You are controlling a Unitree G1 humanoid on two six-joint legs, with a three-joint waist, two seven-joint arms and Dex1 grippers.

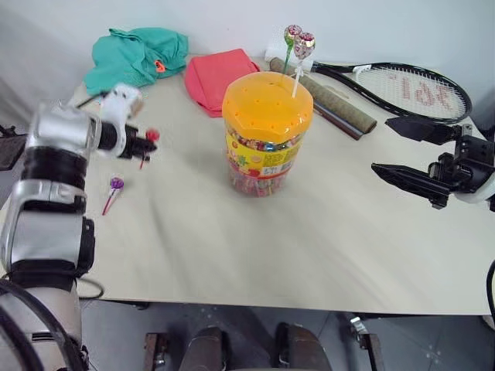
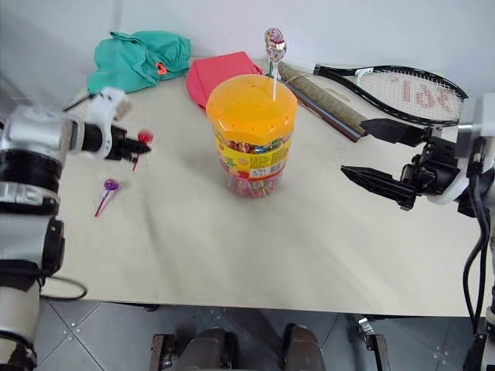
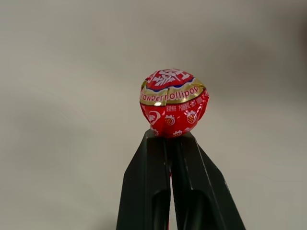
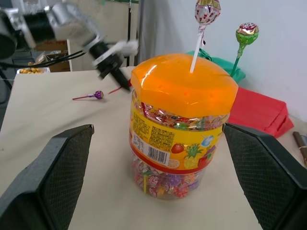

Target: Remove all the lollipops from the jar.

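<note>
The jar point(image 1: 265, 147), a clear tub with an orange lid point(image 1: 267, 104), stands mid-table. Two lollipops are stuck upright in the lid: a green-stick one point(image 1: 292, 35) and a white-stick one point(image 1: 304, 46). My left gripper point(image 1: 144, 144) hovers over the table left of the jar, shut on the stick of a red lollipop point(image 3: 173, 103). A purple lollipop point(image 1: 116, 184) lies on the table just in front of that gripper. To the right of the jar my right gripper point(image 1: 380, 145) is held level and open, facing the jar point(image 4: 177, 124) with nothing between its fingers point(image 4: 48, 177).
A green cloth point(image 1: 135, 54) and a red cloth point(image 1: 220, 77) lie at the back left. A tennis racket point(image 1: 418, 91) and a brown tube point(image 1: 332, 100) lie at the back right. The table's front edge point(image 1: 271, 308) runs across below.
</note>
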